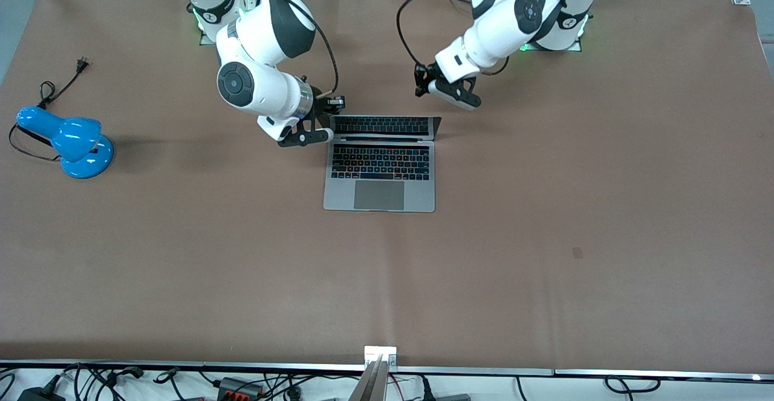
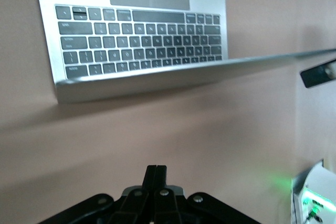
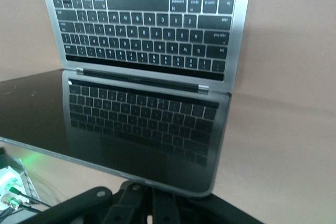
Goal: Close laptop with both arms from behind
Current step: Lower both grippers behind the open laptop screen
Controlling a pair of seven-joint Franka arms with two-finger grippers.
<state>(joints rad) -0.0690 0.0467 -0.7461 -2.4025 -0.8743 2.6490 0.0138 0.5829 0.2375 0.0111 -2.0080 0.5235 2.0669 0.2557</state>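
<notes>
while its dark screen stands tilted back from the base, the slim silver-grey aluminium laptop [image 1: 380, 171] lies open near the middle of the brown table [image 1: 544, 237], its black keyboard and grey trackpad facing up and the trackpad end nearest the front camera. the glossy screen mirrors the keys.

at about ten o'clock from the laptop's keyboard in the front view, the right arm's small black two-finger gripper [image 1: 314, 136] sits just beside the screen's corner toward the right arm's end of the table. whether it touches the lid cannot be told. its fingers are pressed together with nothing between them. in the right wrist view the screen's top edge lies just in front of the black fingers [image 3: 142, 203].

at about one o'clock from the keyboard, the left arm's black two-finger gripper [image 1: 468, 102] hangs over bare table, near the screen's other corner yet apart from it. its fingers [image 2: 156, 179] are pressed together and hold nothing; the left wrist view shows them pointing toward the lid's silver top edge, with a strip of table between.

well apart, at nine o'clock from the laptop toward the right arm's end of the table, a glossy blue desk lamp [image 1: 69, 141] with a round base rests on the table, its black cord [image 1: 51, 92] and plug lying loose beside it.
</notes>
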